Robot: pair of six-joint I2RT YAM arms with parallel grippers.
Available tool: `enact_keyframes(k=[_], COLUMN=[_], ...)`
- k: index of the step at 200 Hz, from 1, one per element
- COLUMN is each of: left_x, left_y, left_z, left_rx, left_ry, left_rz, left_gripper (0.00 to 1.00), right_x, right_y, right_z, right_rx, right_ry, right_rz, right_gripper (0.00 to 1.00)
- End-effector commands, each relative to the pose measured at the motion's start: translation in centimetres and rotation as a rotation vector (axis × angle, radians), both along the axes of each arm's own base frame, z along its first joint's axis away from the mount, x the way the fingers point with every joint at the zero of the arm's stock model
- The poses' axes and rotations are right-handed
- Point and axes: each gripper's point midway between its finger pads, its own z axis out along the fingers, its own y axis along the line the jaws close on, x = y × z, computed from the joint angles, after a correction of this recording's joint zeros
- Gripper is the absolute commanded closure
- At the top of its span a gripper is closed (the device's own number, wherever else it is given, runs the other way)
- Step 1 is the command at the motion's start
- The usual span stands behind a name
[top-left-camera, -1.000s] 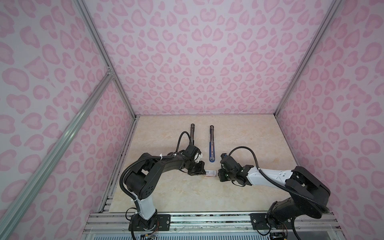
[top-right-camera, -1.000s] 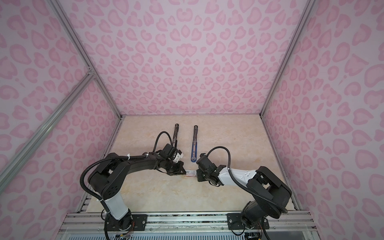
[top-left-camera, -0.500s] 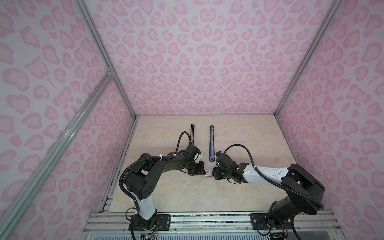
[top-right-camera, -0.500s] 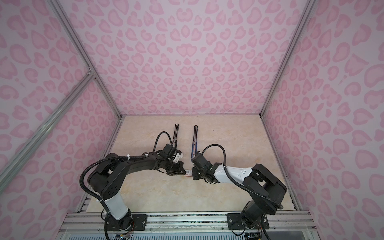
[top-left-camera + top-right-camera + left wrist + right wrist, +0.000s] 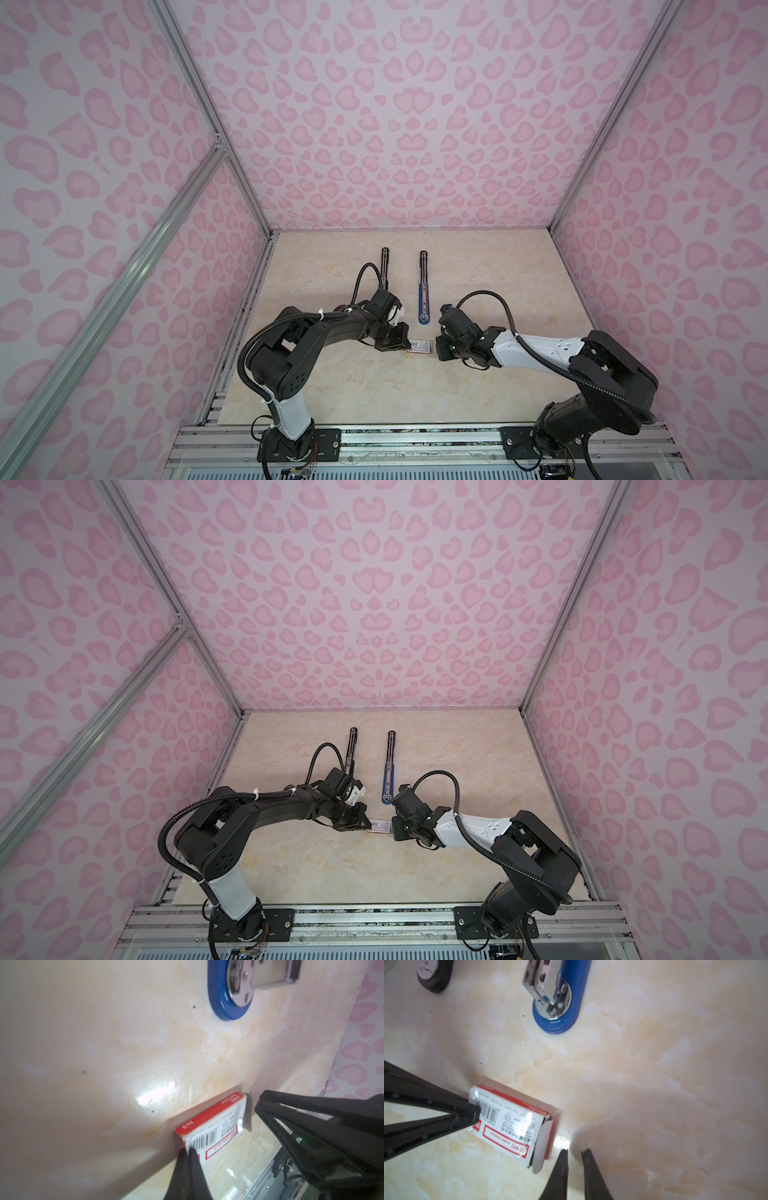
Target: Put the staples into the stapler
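The box of staples is in plain view. The small white box (image 5: 420, 345) (image 5: 380, 826) with a red label and barcode lies flat on the table between my grippers. My left gripper (image 5: 405, 347) (image 5: 368, 827) (image 5: 188, 1151) is shut, its tips resting on the barcode end of the box (image 5: 216, 1126). My right gripper (image 5: 438, 353) (image 5: 395, 833) (image 5: 574, 1152) stands narrowly open just off the box's loose end flap (image 5: 542, 1147), with nothing between its fingers. The stapler (image 5: 423, 291) (image 5: 387, 771) (image 5: 556, 1007), blue base with a chrome channel, lies just behind the box.
A long black bar (image 5: 384, 266) (image 5: 352, 748) (image 5: 433, 976) lies parallel to the stapler on its left, partly under the left arm's cable. Pink patterned walls close in the beige marble table (image 5: 498, 282) on three sides. A metal rail (image 5: 395, 436) runs along the front.
My right gripper came in toward the box's flap end, then eased back a little, and its jaws narrowed. The left gripper and the box have stayed put.
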Motion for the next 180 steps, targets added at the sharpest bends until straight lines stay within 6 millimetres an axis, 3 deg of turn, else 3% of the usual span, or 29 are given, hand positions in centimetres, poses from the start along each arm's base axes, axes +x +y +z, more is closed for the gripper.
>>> enact_keyframes(k=[1,67,139,180], left_x=[-0.2,-0.3,-0.2,-0.2], left_y=[0.4,0.4,0.3,0.4], left_z=[0.0,0.1,0.1,0.1], left_rx=[0.018,0.019,0.02,0.024], left_ry=[0.004,0.005,0.002,0.004], left_rz=[0.0,-0.003,-0.006,-0.005], left_gripper=[0.97,0.97,0.97,0.97], right_x=[0.2,0.8,0.6,0.5], right_y=[0.5,2.1,2.9,2.2], right_z=[0.3,2.1,0.6,0.3], right_rx=[0.032,0.118,0.104,0.08], right_ry=[-0.007,-0.036,0.008,0.014], right_rz=[-0.006,0.008,0.032,0.024], right_gripper=[0.76,0.57,0.69,0.78])
